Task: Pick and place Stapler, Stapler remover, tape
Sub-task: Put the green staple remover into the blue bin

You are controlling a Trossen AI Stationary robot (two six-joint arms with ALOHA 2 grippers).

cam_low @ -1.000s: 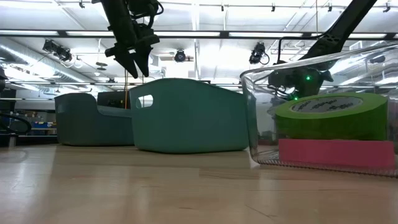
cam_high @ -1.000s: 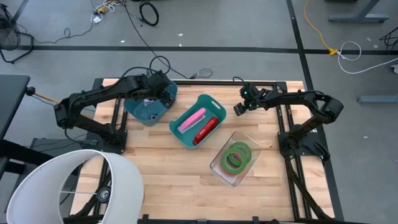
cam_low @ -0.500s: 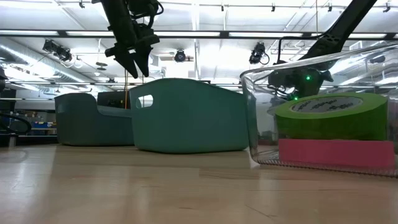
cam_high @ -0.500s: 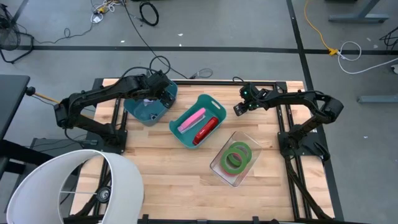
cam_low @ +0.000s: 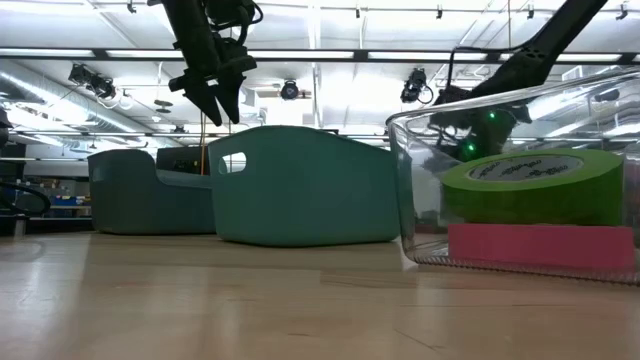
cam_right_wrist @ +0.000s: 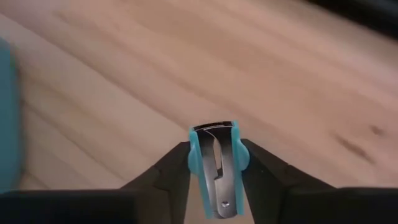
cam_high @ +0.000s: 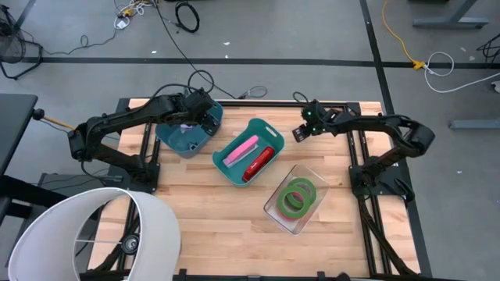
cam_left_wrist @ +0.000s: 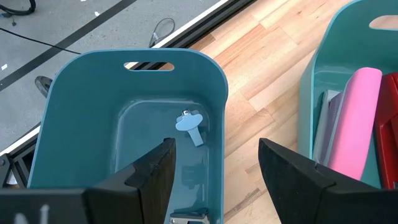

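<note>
- The small staple remover with light-blue plastic grips and metal claws (cam_right_wrist: 214, 168) sits between the fingers of the right gripper (cam_right_wrist: 214, 163), which pinch it from both sides above the bare wooden table (cam_right_wrist: 124, 87).
- Its long axis runs along the fingers, its far end sticking out past the fingertips.
- In the high view the right gripper (cam_high: 299, 134) hangs above the table's far half, just beside the green oval plastic bin (cam_high: 258, 129).
- That bin holds a pink stapler (cam_high: 241, 149) and a red stapler (cam_high: 259, 163) lying side by side, long axes along the bin's length.
- Near the table's front right, a clear plastic container (cam_high: 275, 204) holds two flat ring-shaped tape rolls (cam_high: 298, 194), green on top; the low view shows the green roll (cam_low: 540, 185) stacked on a pink one (cam_low: 540, 245).
- The left gripper (cam_left_wrist: 214, 168) hangs over the blue rounded plastic bin (cam_left_wrist: 74, 81) at the far left, its jaws spread wide and holding nothing.
- Inside that blue bin lies another light-blue staple remover (cam_left_wrist: 190, 126) on the floor, and a metal piece shows at the near wall.
</note>
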